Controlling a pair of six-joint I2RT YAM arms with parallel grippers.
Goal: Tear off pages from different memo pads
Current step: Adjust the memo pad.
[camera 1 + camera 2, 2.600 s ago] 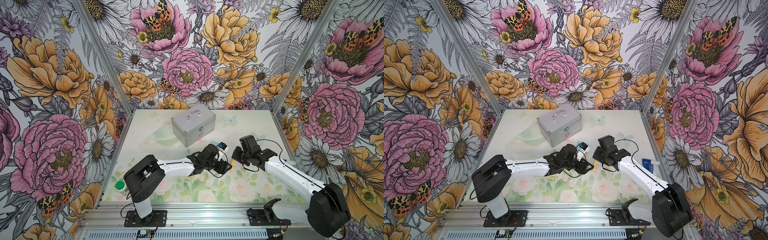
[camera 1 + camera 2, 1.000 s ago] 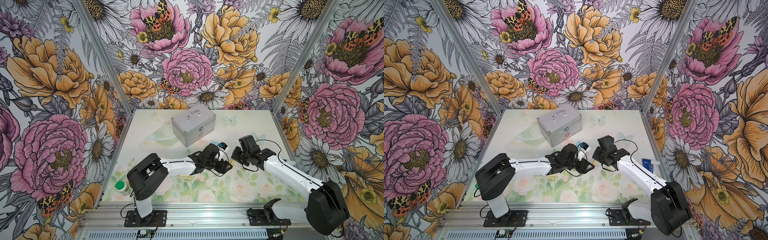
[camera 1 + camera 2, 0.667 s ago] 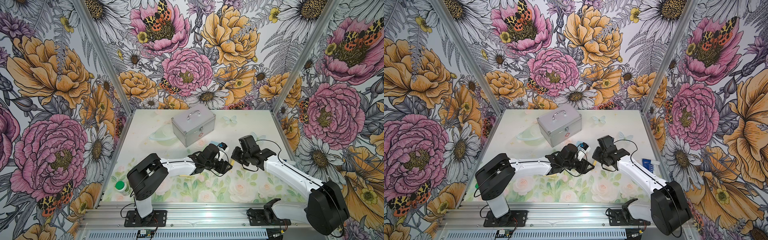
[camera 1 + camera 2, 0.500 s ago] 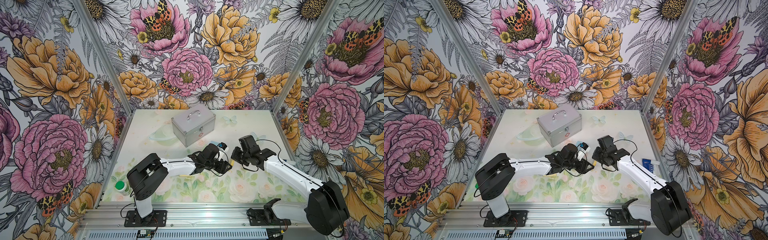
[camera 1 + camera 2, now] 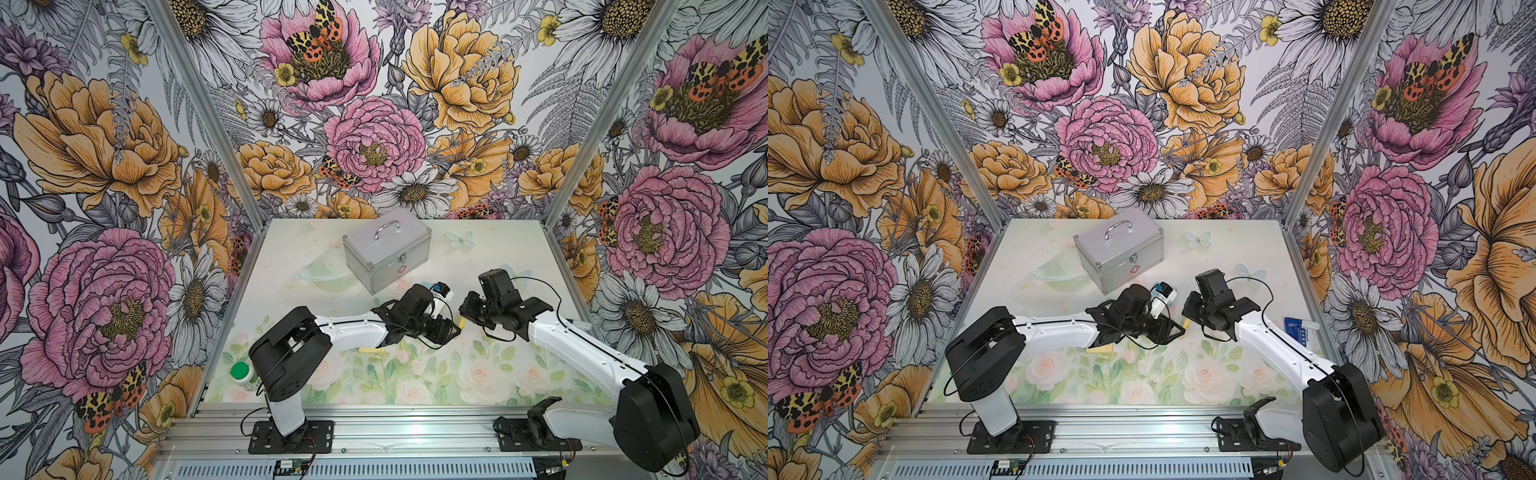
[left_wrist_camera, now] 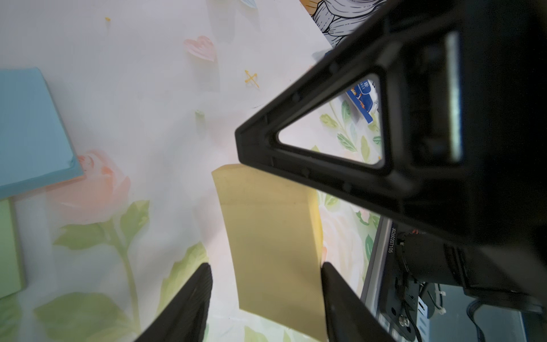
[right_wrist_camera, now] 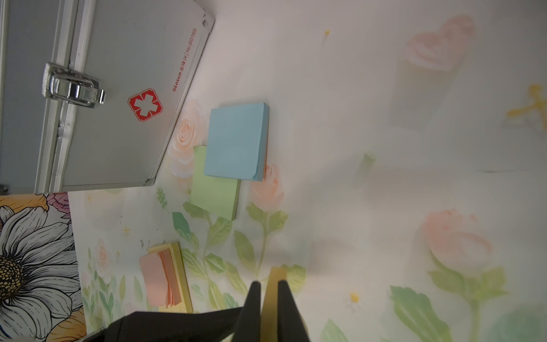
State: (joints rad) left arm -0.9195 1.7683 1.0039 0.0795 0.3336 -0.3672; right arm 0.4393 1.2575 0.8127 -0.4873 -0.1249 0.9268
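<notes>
One yellow page hung above the middle of the counter, pinched at one edge by the right end effector, its jaws clenched on the sheet. It looked feather-light and floppy, quick to crease or rip, so a firm edge pinch seemed the sensible hold. The left end effector stood released, jaws either side of the sheet with a gap showing. I counted three stacks: a blue pad overlapping a green pad beside the one first-aid case, and a yellow pad nearer, carrying curling salmon-pink sheets. One green-capped bottle stood near left.
</notes>
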